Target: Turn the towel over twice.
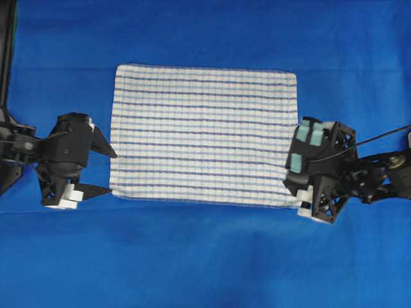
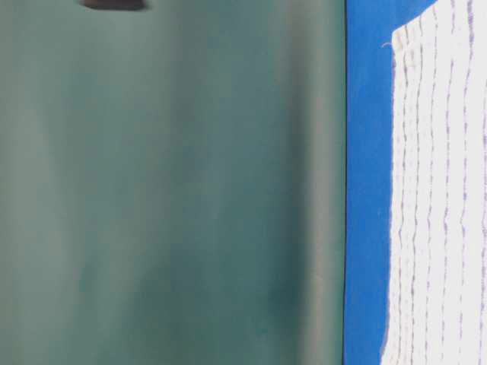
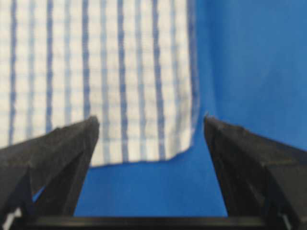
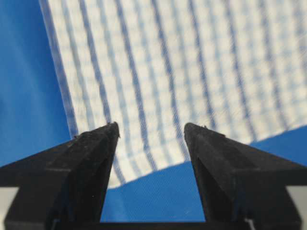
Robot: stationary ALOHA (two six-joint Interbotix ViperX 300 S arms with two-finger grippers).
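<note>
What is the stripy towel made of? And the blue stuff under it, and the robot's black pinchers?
The towel looks like woven cotton: matte white, with the stripes and faint checks woven in and a stitched hem. The tablecloth looks like smooth matte fabric, though felt or plastic sheet is possible. The left gripper and right gripper have jaws that look like hard, grainy black plastic.

The large rectangular white woven towel with dark-blue and light-blue stripes (image 1: 204,135) looks like soft matt cloth, its weave showing as a fine, faintly ribbed check, the hem slightly frayed. Under it my plain blue tablecloth (image 1: 205,256) is smooth, matt fabric with shallow creases. My left gripper (image 3: 151,125) has black plastic fingers (image 3: 62,153) with a dull, grainy finish; my right gripper (image 4: 151,128) looks the same, speckled and rough.
</note>
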